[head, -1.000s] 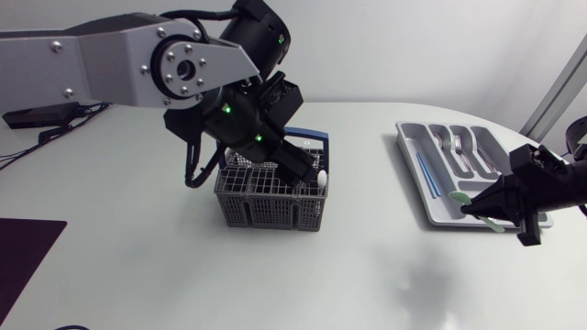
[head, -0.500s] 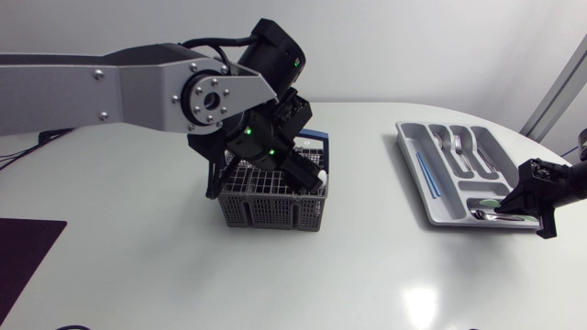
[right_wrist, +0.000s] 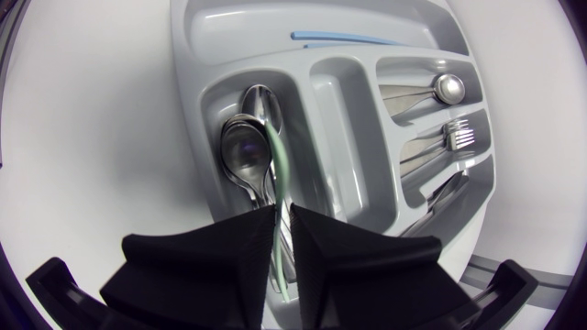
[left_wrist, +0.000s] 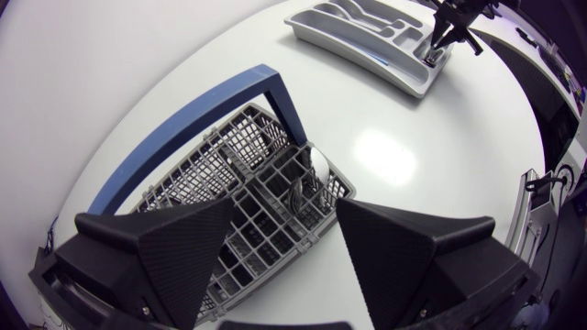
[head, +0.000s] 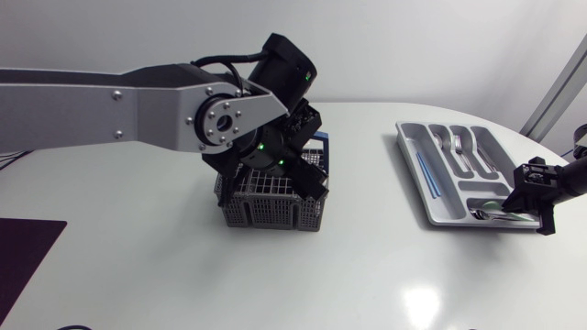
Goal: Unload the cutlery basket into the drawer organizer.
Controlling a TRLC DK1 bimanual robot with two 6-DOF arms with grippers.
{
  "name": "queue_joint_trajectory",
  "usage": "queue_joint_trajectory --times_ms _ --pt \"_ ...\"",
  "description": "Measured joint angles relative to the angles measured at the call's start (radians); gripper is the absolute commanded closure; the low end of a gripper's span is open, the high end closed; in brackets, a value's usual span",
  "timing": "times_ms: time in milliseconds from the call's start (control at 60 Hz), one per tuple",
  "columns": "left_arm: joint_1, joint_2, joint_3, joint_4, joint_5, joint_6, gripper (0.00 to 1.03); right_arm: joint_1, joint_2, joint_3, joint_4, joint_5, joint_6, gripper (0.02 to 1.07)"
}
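The grey wire cutlery basket (head: 271,209) with a blue handle (head: 316,139) stands mid-table. My left gripper (head: 298,174) hangs open right above its right end. In the left wrist view the basket (left_wrist: 266,147) lies under the open fingers (left_wrist: 174,247), with a white piece (left_wrist: 317,165) and a metal utensil (left_wrist: 303,192) in one cell. The grey drawer organizer (head: 413,156) sits at the right. My right gripper (head: 514,203) is over its nearest compartment, shut on a spoon's pale green handle (right_wrist: 280,174). The spoon's bowl (right_wrist: 243,151) rests on other spoons there.
The organizer (right_wrist: 188,110) also holds two blue sticks (right_wrist: 344,38) in its long slot, and forks (right_wrist: 459,136) and more metal cutlery (right_wrist: 449,87) in the other slots. My big left arm (head: 138,105) spans the table's left half. A dark mat (head: 23,252) lies at the front left.
My right gripper carried the green-handled spoon from the organizer's front edge into its nearest compartment and lowered it. My left arm shifted right and settled lower over the basket.
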Motion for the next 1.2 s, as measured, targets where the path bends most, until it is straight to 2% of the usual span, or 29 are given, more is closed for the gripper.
queue_joint_trajectory --times_ms 200,350,433,517,717,783,1050,1133,1200 --pt "-0.024 0.013 -0.009 0.033 -0.071 0.005 0.25 0.000 0.001 0.000 -0.002 0.000 0.003 0.45" --pt "-0.046 0.028 -0.011 0.035 -0.124 0.008 0.32 0.005 -0.018 -0.008 -0.002 0.000 0.040 0.23" --pt "-0.052 0.028 -0.010 0.029 -0.146 0.008 0.39 0.013 -0.041 -0.016 -0.012 0.000 0.075 0.13" --pt "-0.054 0.036 0.008 -0.017 -0.150 0.007 0.39 0.028 -0.072 -0.028 -0.025 -0.001 0.119 0.07" --pt "-0.063 0.085 0.092 -0.150 -0.169 -0.006 0.39 0.099 -0.187 -0.101 -0.029 -0.004 0.241 0.07" --pt "-0.072 0.092 0.111 -0.175 -0.174 -0.020 0.44 0.129 -0.233 -0.132 -0.029 -0.005 0.280 0.07" --pt "-0.090 0.110 0.159 -0.208 -0.188 -0.061 0.49 0.277 -0.402 -0.271 -0.028 -0.005 0.460 0.07" --pt "-0.090 0.122 0.171 -0.216 -0.195 -0.073 0.59 0.318 -0.445 -0.296 -0.028 -0.005 0.515 0.07" --pt "-0.090 0.137 0.180 -0.220 -0.195 -0.081 0.61 0.359 -0.486 -0.317 -0.028 -0.005 0.564 0.07"
